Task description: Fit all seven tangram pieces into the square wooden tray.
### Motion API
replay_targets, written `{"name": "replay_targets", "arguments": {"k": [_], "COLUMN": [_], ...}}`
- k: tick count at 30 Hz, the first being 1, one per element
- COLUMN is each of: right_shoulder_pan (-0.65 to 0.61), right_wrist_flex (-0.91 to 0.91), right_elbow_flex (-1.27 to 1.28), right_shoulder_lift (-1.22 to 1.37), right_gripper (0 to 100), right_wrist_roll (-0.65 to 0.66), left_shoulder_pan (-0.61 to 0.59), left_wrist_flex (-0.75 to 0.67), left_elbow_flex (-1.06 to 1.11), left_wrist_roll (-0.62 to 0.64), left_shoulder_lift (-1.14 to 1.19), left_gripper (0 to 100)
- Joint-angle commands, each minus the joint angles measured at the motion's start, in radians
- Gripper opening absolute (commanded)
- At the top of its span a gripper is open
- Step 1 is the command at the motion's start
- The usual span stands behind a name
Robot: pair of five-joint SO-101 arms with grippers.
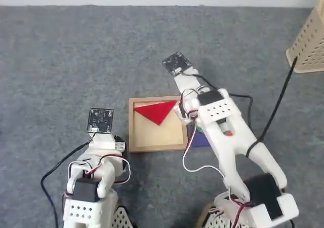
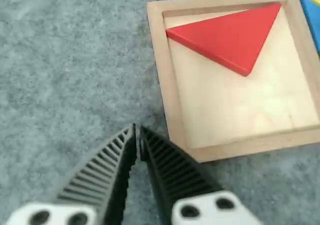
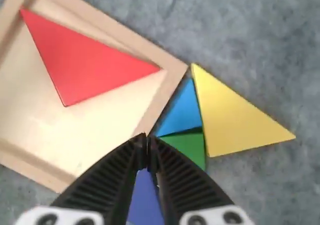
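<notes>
Both jaws are closed, nothing between them. The left gripper (image 2: pixel 136 132) hangs over grey carpet (image 2: pixel 75 60) just beside a corner of the wooden tray (image 2: pixel 158 60). The right gripper (image 3: pixel 146 140) is above the tray's rim, near the light blue triangle (image 3: pixel 182 112), green triangle (image 3: pixel 190 145), yellow triangle (image 3: pixel 230 115) and dark blue piece (image 3: pixel 145 200). In the high view the red triangle (image 1: pixel 157 111) lies in the tray's upper part, and the right arm (image 1: pixel 228 131) covers most loose pieces

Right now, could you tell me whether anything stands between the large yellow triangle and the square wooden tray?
Yes. The light blue triangle lies between the large yellow triangle and the square wooden tray, against its raised rim. The piece would also have to clear that rim.
</notes>
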Motion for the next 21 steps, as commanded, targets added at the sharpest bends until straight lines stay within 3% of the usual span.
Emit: {"name": "replay_targets", "arguments": {"k": [1,6,13,19,21], "right_shoulder_pan": [0.030,0.061,0.170,0.206,0.205], "right_wrist_flex": [-0.035,0.012,0.021,0.176,0.213], "right_elbow_flex": [-0.028,-0.147,-0.285,-0.391,-0.394], "right_shoulder_lift": [-0.004,0.094,0.255,0.303,0.303], "right_gripper": [4.3,19.5,20.9,20.9,21.0], "right_wrist_roll": [-0.005,-0.008,0.008,0.450,0.537], "left_shoulder_pan": [-0.002,-0.002,-0.002,-0.002,-0.002], "left_wrist_flex": [-0.028,-0.028,-0.028,-0.028,-0.028], "left_elbow_flex": [-0.008,-0.008,-0.008,-0.008,-0.008], "left_wrist_roll": [-0.002,-0.002,-0.002,-0.002,-0.002], "left_shoulder_lift": [-0.015,-0.015,-0.015,-0.015,-0.015], "left_gripper": [1,1,1,1,1]}}
